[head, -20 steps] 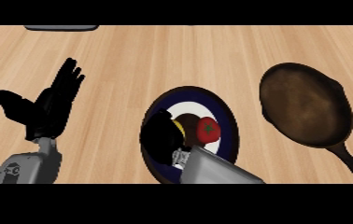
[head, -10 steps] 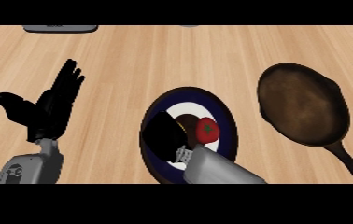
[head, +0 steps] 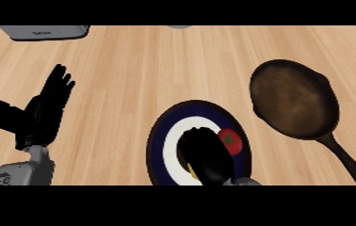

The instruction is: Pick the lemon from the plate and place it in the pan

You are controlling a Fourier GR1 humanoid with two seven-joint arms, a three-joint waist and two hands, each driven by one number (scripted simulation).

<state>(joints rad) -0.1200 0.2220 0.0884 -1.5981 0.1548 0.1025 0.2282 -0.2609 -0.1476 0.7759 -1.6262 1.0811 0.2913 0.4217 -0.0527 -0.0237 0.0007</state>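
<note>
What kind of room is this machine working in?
Most likely a kitchen. A wooden counter carries a dark frying pan and a blue-and-white plate with a tomato on it.

Between the plate (head: pixel 156 142) and the pan (head: pixel 295 102) we have an open strip of table (head: pixel 173 65). On the plate's pan side a tomato (head: pixel 231 141) sits just beside our right hand (head: pixel 205 157).

Pale wood-grain counter (head: pixel 173 65); dull, seemingly cast-iron pan (head: pixel 295 102); glossy plate (head: pixel 156 140).
</note>
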